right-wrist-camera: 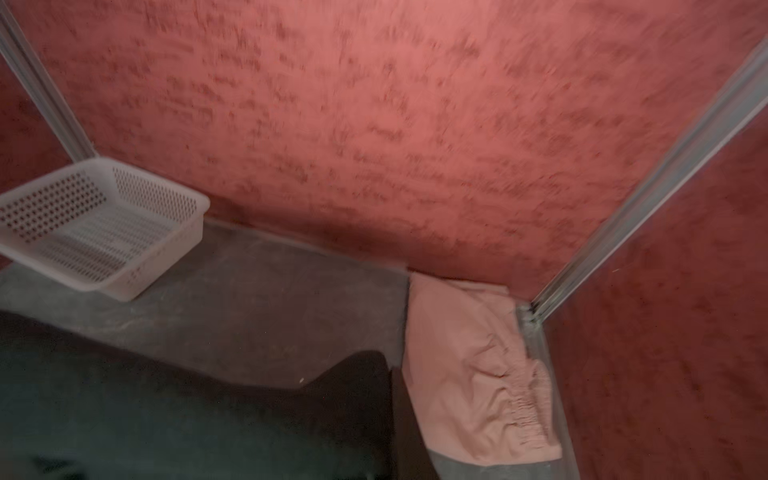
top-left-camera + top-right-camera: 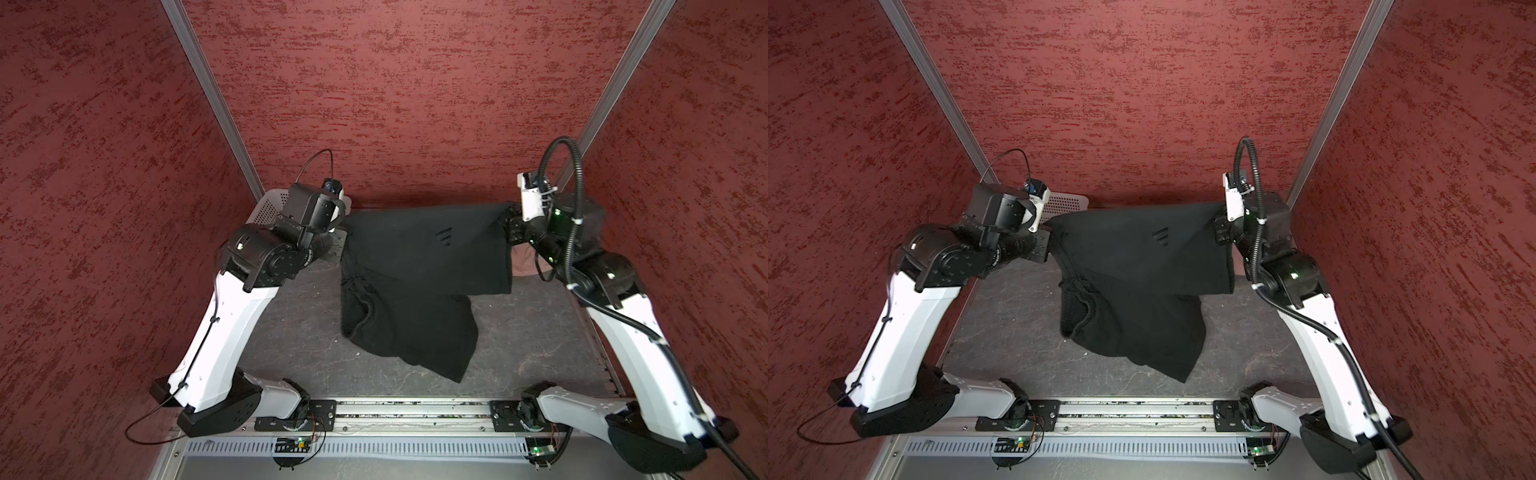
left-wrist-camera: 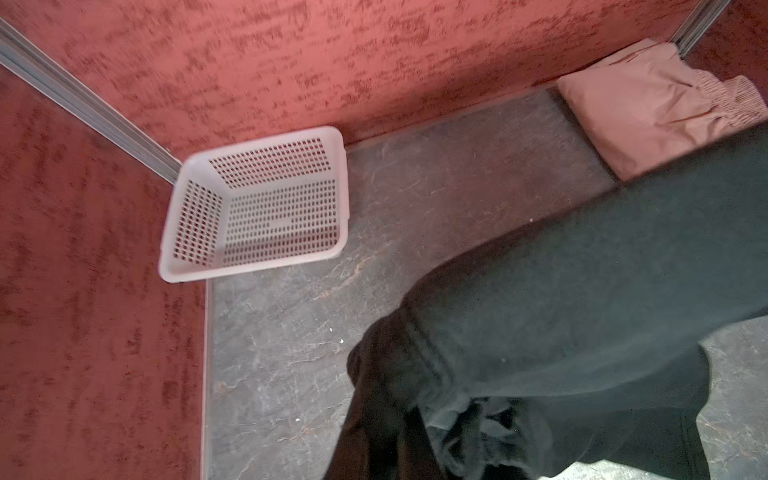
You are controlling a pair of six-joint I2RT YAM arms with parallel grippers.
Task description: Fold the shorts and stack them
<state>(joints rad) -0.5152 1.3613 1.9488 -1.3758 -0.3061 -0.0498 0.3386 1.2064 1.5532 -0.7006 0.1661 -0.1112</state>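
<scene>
White perforated plastic makes up the single basket [image 3: 199, 222], a shallow rectangular tray with rounded corners that sits in the far left corner of the grey marbled table [image 2: 291, 332]. In both top views the left arm covers most of it.

There are two grippers. The left gripper [image 2: 343, 226] is closed tight on the left upper corner of the black shorts [image 2: 415, 270]. Its fingertips are buried in the dark cloth and hard to pick out.

There are two pairs of shorts. The black pair is a soft, matte, heavy-looking fabric, stretched taut along its top edge between the two grippers and lifted off the table. One leg hangs flat and square, bearing a small three-stripe logo [image 2: 444, 237]. The other droops lower in loose folds to a point near the table's middle. A bunched waistband with a cord sags on its left side.

The right gripper [image 2: 509, 220] is likewise clamped shut on the right upper corner of the black shorts, its jaws mostly masked by cloth and wrist.

The pink shorts [image 1: 465, 374], a thin crinkled fabric with a gathered elastic waistband, lie folded in the far right corner against the red wall. In a top view only a sliver [image 2: 521, 262] shows behind the black cloth. Both wrist views show dark fingers at the bottom edge, partly masked by the cloth.
</scene>
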